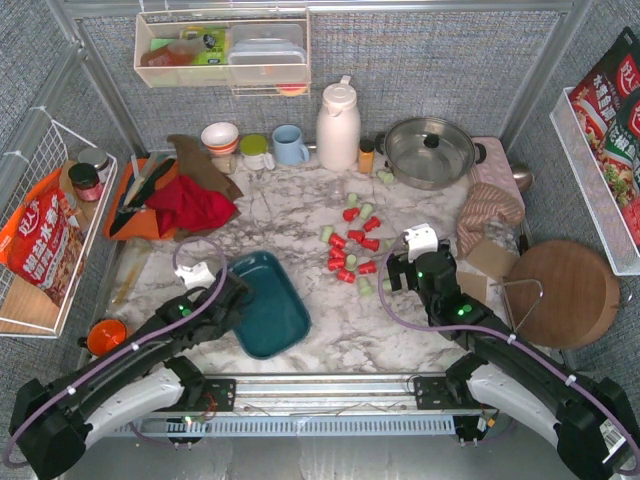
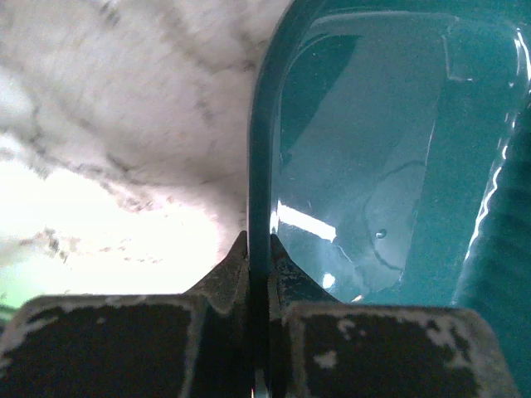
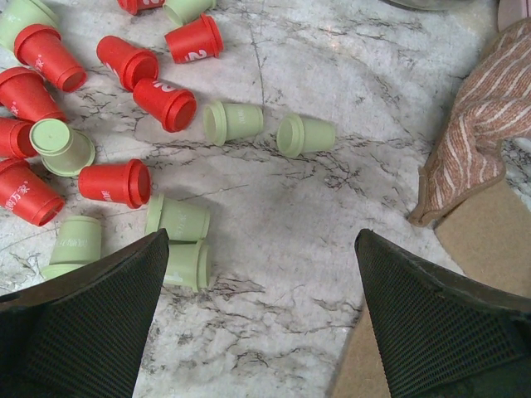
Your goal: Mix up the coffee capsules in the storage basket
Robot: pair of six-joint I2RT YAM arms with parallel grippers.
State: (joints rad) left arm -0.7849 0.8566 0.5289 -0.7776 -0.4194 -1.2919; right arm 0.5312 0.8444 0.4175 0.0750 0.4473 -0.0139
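Left gripper [image 1: 236,297] grips the storage basket [image 1: 275,312] by its rim; the coffee capsules [image 1: 355,245] lie loose by the open right gripper [image 1: 400,268]

The left fingers [image 2: 228,274] are closed narrow on the basket's left wall, one outside and one inside, probably to move it. The basket sits flat and mouth-up on the marble table [image 1: 330,335], with nothing inside it. Its long axis runs far to near, its near end swung slightly right. To its right, apart from it, red and green capsules lie scattered, most on their sides and pointing every way. The right gripper hangs at the cluster's right edge, jaws spread wide and holding nothing, seemingly placed to begin picking
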